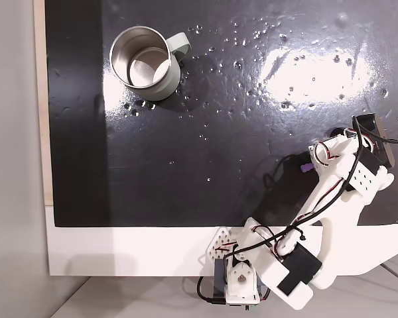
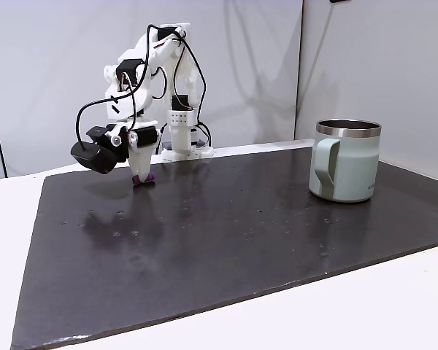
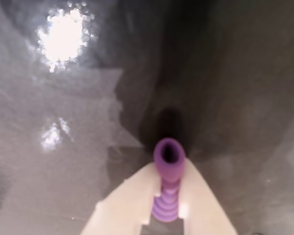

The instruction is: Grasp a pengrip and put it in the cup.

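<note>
The pengrip (image 3: pixel 168 181) is a small purple ribbed tube, clamped between my two white fingers (image 3: pixel 127 205) in the wrist view, its open end pointing away. From above, the pengrip (image 1: pixel 307 168) peeks out at my gripper (image 1: pixel 310 165) at the right of the black mat. From the side, my gripper (image 2: pixel 141 175) points down with the pengrip (image 2: pixel 143 179) at the mat surface. The cup (image 1: pixel 143 61) is a sage-green mug with a steel inside, standing upright at the far left of the mat; from the side the cup (image 2: pixel 346 170) stands far right.
The black mat (image 1: pixel 205 132) is glossy with glare patches and small bumps. A black camera module (image 2: pixel 95 155) hangs beside the gripper. The arm's base (image 1: pixel 242 278) sits on the white table edge below the mat.
</note>
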Motion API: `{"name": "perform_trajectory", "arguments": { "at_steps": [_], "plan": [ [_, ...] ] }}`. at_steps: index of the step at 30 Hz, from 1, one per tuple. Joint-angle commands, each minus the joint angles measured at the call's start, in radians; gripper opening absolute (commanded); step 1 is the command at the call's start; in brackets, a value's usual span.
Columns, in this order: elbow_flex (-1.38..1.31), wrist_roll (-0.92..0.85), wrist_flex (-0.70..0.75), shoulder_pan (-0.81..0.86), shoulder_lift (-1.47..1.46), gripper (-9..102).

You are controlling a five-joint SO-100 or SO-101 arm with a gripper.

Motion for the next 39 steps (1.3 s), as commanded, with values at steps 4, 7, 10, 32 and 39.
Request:
{"name": "perform_trajectory", "arguments": {
  "at_steps": [4, 7, 10, 32, 39],
  "plan": [
    [-0.031, 0.06, 0.032, -0.015, 0.141, 0],
    [-0.106, 0.112, 0.117, -0.058, 0.215, 0],
    [-0.193, 0.179, 0.201, -0.117, 0.262, 0],
    [-1.146, 0.954, 0.687, -0.882, -0.06, 0],
    [-1.473, 1.08, 0.687, -1.009, -0.261, 0]
  ]
}}
